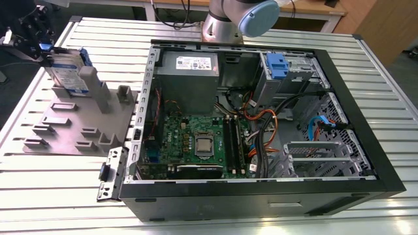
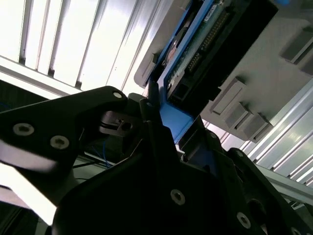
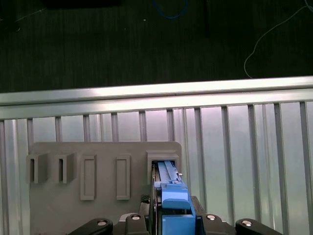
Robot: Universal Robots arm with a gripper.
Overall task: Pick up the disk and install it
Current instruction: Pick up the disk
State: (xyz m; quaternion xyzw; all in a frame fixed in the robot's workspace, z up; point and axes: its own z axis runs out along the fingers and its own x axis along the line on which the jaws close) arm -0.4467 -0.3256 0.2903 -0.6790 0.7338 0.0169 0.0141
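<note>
Tool [image 1: 47, 51]: clenched on the blue rail along the disk's upper edge; both wrist views show the rail pinched between the fingers [image 2: 152, 110].
Disk [image 1: 68, 73]: stands on edge directly beneath the tool, its lower end in a slot of the holder block.
Holder block [image 1: 78, 117]: grey, under the disk, flat on the slatted tabletop [image 1: 58, 196].
Computer case [image 1: 261, 122]: open, well apart from the tool, beside the block.
Drive cage [image 1: 297, 73]: inside the case, at the corner far from the tool, with a blue latch.

disk [image 1: 62, 66] — silver metal, glossy label [image 1: 72, 81], smooth blue plastic rails [image 3: 173, 196] | holder [image 1: 78, 125] matt grey plastic | table [image 1: 58, 196] ribbed bright metal | case [image 1: 261, 200] — matt black outside, bare grey metal inside
</note>
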